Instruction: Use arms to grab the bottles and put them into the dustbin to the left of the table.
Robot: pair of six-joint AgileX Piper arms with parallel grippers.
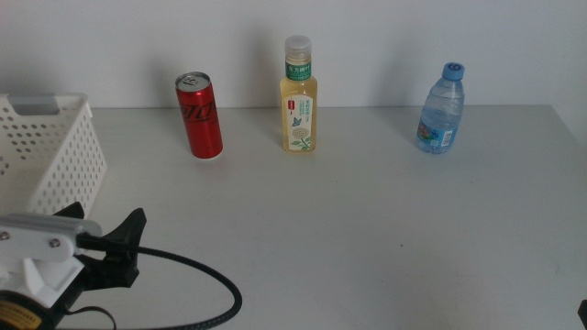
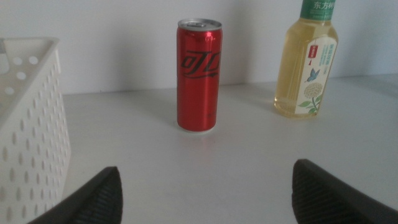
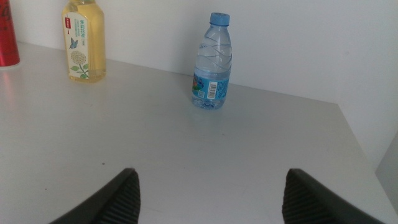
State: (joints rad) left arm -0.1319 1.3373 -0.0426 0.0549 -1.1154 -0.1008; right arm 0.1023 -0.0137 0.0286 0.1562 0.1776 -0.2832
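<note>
Three drink containers were recorded standing upright in a row along the far edge of the tabletop (image 1: 367, 238), close to the white wall behind it and well apart from one another. A slim red can (image 1: 199, 115) was placed nearest the left side, a yellow tea bottle (image 1: 300, 95) with a green label and pale cap near the middle, and a clear water bottle (image 1: 442, 109) with a blue cap and blue label toward the right. A white basket (image 1: 50, 151) with walls pierced by round holes and a grey handle slot was noted at the left end of the tabletop, nearer than the can and not touching it. The left hand (image 1: 124, 243) was seen low at the near left corner, just in front of the basket, its white housing and a looping black cable visible behind it; in the left wrist view its jaws were shown spread wide apart with nothing between them, the red can being framed ahead between them at some distance. The right hand (image 3: 208, 199) was likewise shown in its wrist view with jaws spread apart and empty, held over bare tabletop, the water bottle standing well ahead of it; in the middle view it lay almost wholly out of frame at the near right corner.
</note>
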